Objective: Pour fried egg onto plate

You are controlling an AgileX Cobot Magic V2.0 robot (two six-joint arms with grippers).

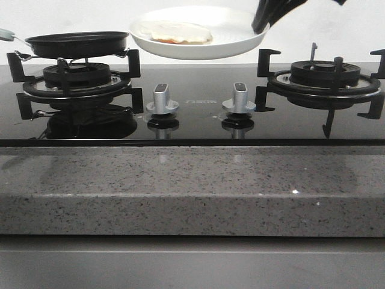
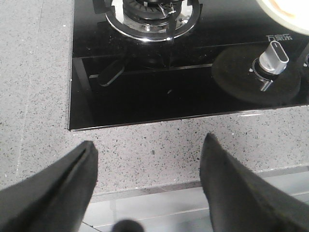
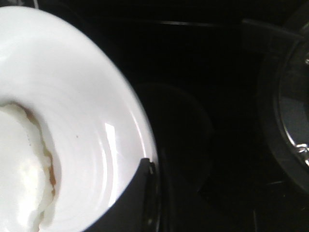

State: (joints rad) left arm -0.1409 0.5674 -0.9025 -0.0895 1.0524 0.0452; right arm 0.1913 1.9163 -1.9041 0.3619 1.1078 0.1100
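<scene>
Front view shows the fried egg (image 1: 179, 32), soft and slippery, lying on the plate (image 1: 231, 47), which the right gripper (image 1: 264, 23) pinches by its rim, raised between the burners. A rigid, glossy plate needs a firm rim grip. Only the left wrist view shows the left gripper (image 2: 147, 181) spread wide, empty, over the counter (image 2: 145, 150).

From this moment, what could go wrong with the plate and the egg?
1. The right hand holds the plate only at its rim, in the air above the stove, so the plate might slip or tip.
2. The fried egg lies on the half away from the grip; a tilt to that side could slide it off.
3. The frying pan sits close beside the plate, so a sideways move might knock it.
</scene>
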